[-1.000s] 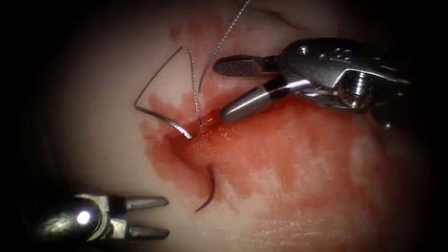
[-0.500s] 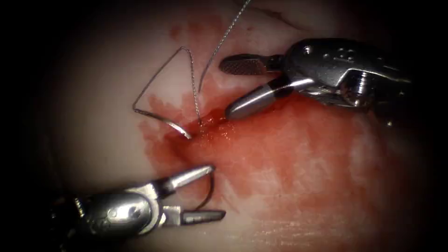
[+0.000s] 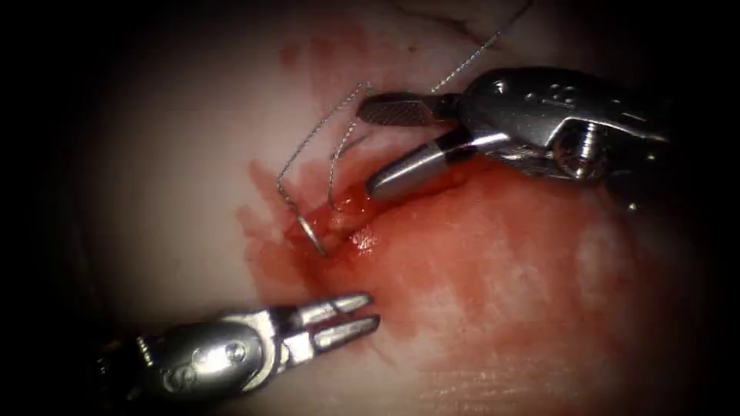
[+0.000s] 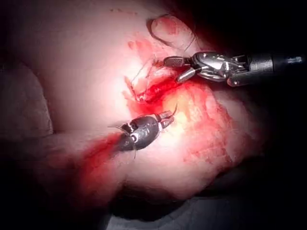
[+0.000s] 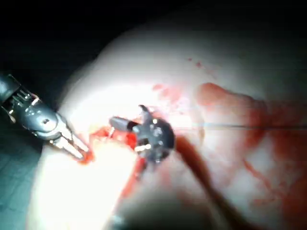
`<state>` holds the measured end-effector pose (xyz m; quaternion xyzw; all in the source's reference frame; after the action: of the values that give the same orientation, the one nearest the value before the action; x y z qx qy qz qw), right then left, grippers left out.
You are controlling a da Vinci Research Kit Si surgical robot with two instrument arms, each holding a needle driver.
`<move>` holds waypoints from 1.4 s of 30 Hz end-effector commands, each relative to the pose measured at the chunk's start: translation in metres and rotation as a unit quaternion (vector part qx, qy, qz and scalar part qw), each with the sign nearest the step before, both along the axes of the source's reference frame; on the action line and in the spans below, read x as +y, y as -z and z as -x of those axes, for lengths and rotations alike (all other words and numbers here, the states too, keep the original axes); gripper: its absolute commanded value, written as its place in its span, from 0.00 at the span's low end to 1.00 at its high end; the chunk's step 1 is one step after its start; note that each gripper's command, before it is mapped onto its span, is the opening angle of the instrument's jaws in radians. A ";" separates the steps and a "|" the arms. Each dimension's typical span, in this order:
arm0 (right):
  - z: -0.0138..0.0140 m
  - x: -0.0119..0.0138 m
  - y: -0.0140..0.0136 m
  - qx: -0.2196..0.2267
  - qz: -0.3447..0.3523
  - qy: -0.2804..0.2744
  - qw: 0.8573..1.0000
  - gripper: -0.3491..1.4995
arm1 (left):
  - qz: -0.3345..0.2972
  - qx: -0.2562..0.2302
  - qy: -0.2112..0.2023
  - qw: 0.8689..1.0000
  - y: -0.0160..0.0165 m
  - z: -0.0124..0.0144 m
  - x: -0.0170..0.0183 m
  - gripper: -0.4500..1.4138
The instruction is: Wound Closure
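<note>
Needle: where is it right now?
Endoscope view: the needle is mostly buried in the tissue at the cut, its tail end poking out on the left side, thread rising from it. The left tool sits below it.

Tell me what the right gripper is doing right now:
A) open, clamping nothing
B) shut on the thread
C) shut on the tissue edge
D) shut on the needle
A: in the endoscope view the right gripper has its jaws spread wide apart over the cut with nothing clamped between them; the thread loops beside it, and the needle sits in the tissue.
</note>
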<state>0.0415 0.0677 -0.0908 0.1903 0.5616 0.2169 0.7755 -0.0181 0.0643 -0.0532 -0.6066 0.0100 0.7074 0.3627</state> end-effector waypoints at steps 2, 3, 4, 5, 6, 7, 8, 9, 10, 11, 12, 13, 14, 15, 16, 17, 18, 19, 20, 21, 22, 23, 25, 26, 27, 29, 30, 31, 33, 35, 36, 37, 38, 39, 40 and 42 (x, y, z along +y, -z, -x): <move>-0.0009 0.0001 -0.0003 0.002 0.001 0.000 1.000 0.82 | -0.020 -0.018 -0.004 1.000 0.0000 0.0004 -0.0001 0.05; -0.0009 0.0001 -0.0003 0.002 0.001 0.000 1.000 0.82 | -0.026 -0.024 -0.006 0.999 0.0002 0.0003 0.0000 0.05; -0.0009 0.0000 -0.0003 0.002 0.001 0.000 1.000 0.82 | -0.026 -0.027 -0.010 0.999 0.0004 0.0003 0.0000 0.05; -0.0009 -0.0001 -0.0002 0.004 0.001 0.002 1.000 0.82 | -0.043 -0.050 -0.026 0.998 0.0010 0.0004 0.0003 0.05; -0.0009 -0.0001 -0.0002 0.004 0.001 0.002 1.000 0.82 | -0.043 -0.050 -0.026 0.998 0.0010 0.0004 0.0003 0.05; -0.0009 -0.0004 0.0000 0.007 0.000 0.006 1.000 0.81 | -0.043 -0.061 -0.040 0.996 0.0016 0.0006 0.0004 0.05; -0.0008 -0.0007 0.0001 0.011 -0.001 0.011 1.000 0.79 | -0.044 -0.065 -0.044 0.996 0.0018 0.0007 0.0004 0.05; -0.0004 -0.0016 0.0006 0.017 -0.005 0.033 0.999 0.63 | -0.045 -0.075 -0.053 0.995 0.0024 0.0009 0.0005 0.05; -0.0003 -0.0019 0.0008 0.016 -0.006 0.039 0.999 0.60 | -0.046 -0.075 -0.056 0.995 0.0025 0.0009 0.0006 0.05; -0.0001 -0.0027 0.0011 0.023 -0.009 0.058 0.998 0.44 | -0.046 -0.078 -0.060 0.994 0.0026 0.0010 0.0006 0.05; 0.0000 -0.0029 0.0012 0.025 -0.010 0.063 0.998 0.41 | -0.046 -0.079 -0.062 0.994 0.0025 0.0010 0.0006 0.05; 0.0001 -0.0031 0.0013 0.027 -0.009 0.065 0.997 0.36 | -0.047 -0.079 -0.065 0.994 0.0025 0.0010 0.0007 0.05; 0.0003 -0.0035 0.0014 0.033 -0.010 0.075 0.997 0.28 | -0.047 -0.082 -0.069 0.993 0.0025 0.0008 0.0007 0.05; 0.0006 -0.0041 0.0013 0.036 -0.010 0.082 0.996 0.00 | -0.047 -0.084 -0.071 0.993 0.0025 0.0007 0.0007 0.05; 0.0007 -0.0044 0.0013 0.036 -0.009 0.085 0.996 0.00 | -0.047 -0.085 -0.073 0.993 0.0025 0.0007 0.0008 0.05; 0.0007 -0.0051 0.0009 0.033 0.000 0.094 0.995 0.00 | -0.047 -0.087 -0.075 0.992 0.0026 0.0006 0.0008 0.05; 0.0006 -0.0056 0.0006 0.031 0.005 0.098 0.995 0.00 | -0.047 -0.087 -0.076 0.992 0.0026 0.0005 0.0009 0.05; 0.0004 -0.0061 0.0000 0.031 0.010 0.105 0.994 0.00 | -0.048 -0.088 -0.078 0.992 0.0027 0.0005 0.0009 0.05; 0.0003 -0.0065 -0.0006 0.028 0.013 0.109 0.994 0.00 | -0.048 -0.089 -0.080 0.992 0.0027 0.0004 0.0010 0.05; 0.0003 -0.0067 -0.0012 0.026 0.015 0.113 0.993 0.00 | -0.049 -0.090 -0.081 0.991 0.0028 0.0002 0.0010 0.05; 0.0004 -0.0068 -0.0014 0.025 0.016 0.114 0.993 0.00 | -0.049 -0.090 -0.082 0.991 0.0028 0.0002 0.0010 0.05; 0.0005 -0.0071 -0.0020 0.022 0.018 0.119 0.992 0.00 | -0.050 -0.091 -0.082 0.991 0.0029 0.0001 0.0011 0.05; 0.0005 -0.0077 -0.0027 0.018 0.021 0.127 0.991 0.00 | -0.053 -0.093 -0.083 0.991 0.0030 0.0000 0.0012 0.05; 0.0005 -0.0077 -0.0027 0.018 0.021 0.127 0.991 0.00 | -0.053 -0.093 -0.083 0.991 0.0030 0.0000 0.0012 0.05; 0.0003 -0.0086 -0.0031 0.015 0.024 0.136 0.990 0.00 | -0.053 -0.094 -0.083 0.991 0.0030 0.0001 0.0013 0.05; 0.0000 -0.0091 -0.0032 0.017 0.025 0.141 0.990 0.00 | -0.051 -0.093 -0.084 0.991 0.0031 0.0001 0.0015 0.05; -0.0001 -0.0092 -0.0031 0.017 0.025 0.141 0.989 0.00 | -0.051 -0.094 -0.084 0.991 0.0031 0.0001 0.0016 0.05; -0.0001 -0.0093 -0.0030 0.018 0.024 0.142 0.989 0.00 | -0.049 -0.093 -0.085 0.991 0.0031 0.0001 0.0017 0.05; -0.0002 -0.0094 -0.0029 0.018 0.024 0.142 0.989 0.00 | -0.049 -0.093 -0.085 0.991 0.0031 0.0000 0.0018 0.05; -0.0003 -0.0097 -0.0027 0.019 0.025 0.143 0.989 0.00 | -0.049 -0.094 -0.086 0.991 0.0029 0.0000 0.0021 0.05; -0.0004 -0.0098 -0.0027 0.018 0.025 0.145 0.989 0.00 | -0.046 -0.094 -0.088 0.991 0.0027 -0.0001 0.0023 0.05; -0.0004 -0.0098 -0.0028 0.018 0.025 0.144 0.989 0.00 | -0.046 -0.095 -0.088 0.991 0.0027 -0.0001 0.0024 0.05; -0.0005 -0.0097 -0.0030 0.017 0.025 0.144 0.989 0.00 | -0.046 -0.095 -0.088 0.991 0.0028 0.0000 0.0022 0.05; -0.0007 -0.0095 -0.0034 0.015 0.029 0.142 0.989 0.00 | -0.047 -0.095 -0.088 0.990 0.0033 0.0001 0.0021 0.05; -0.0008 -0.0093 -0.0036 0.012 0.034 0.139 0.990 0.00 | -0.048 -0.095 -0.088 0.990 0.0035 0.0002 0.0020 0.05; -0.0011 -0.0086 -0.0042 0.002 0.044 0.129 0.991 0.00 | -0.052 -0.102 -0.092 0.989 0.0051 0.0008 0.0020 0.05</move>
<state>0.0417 0.0588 -0.0872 0.2296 0.5417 0.0907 0.8035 -0.0183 0.0661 -0.0587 -0.6534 -0.1197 0.6725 0.3264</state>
